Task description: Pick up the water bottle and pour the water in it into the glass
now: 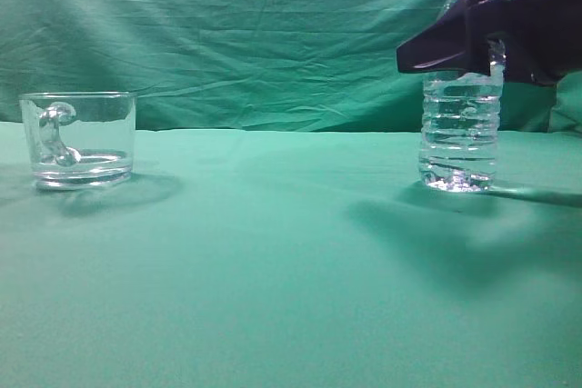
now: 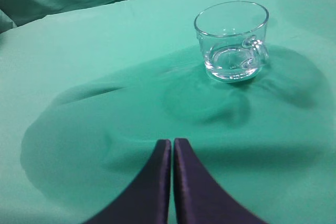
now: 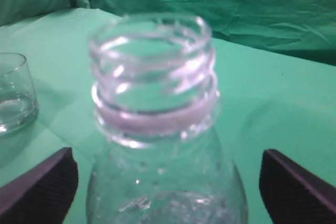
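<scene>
The water bottle [image 1: 461, 129] stands upright on the green cloth at the right, uncapped, with water [image 1: 459, 147] in its ribbed lower half. My right gripper [image 1: 436, 47] is open around the bottle's upper body; in the right wrist view the bottle [image 3: 157, 129] fills the space between the two spread fingers of the gripper [image 3: 168, 182], with gaps on both sides. The glass [image 1: 79, 138] stands at the far left, handle toward the camera, with a little water at its bottom. In the left wrist view the glass [image 2: 232, 40] is ahead and right of my shut, empty left gripper [image 2: 172, 142].
A green cloth [image 1: 273, 261] covers the table and a wrinkled green backdrop [image 1: 255, 34] hangs behind. A wide stretch of cloth lies between the glass and the bottle. The glass's edge shows at the left of the right wrist view [image 3: 13, 98].
</scene>
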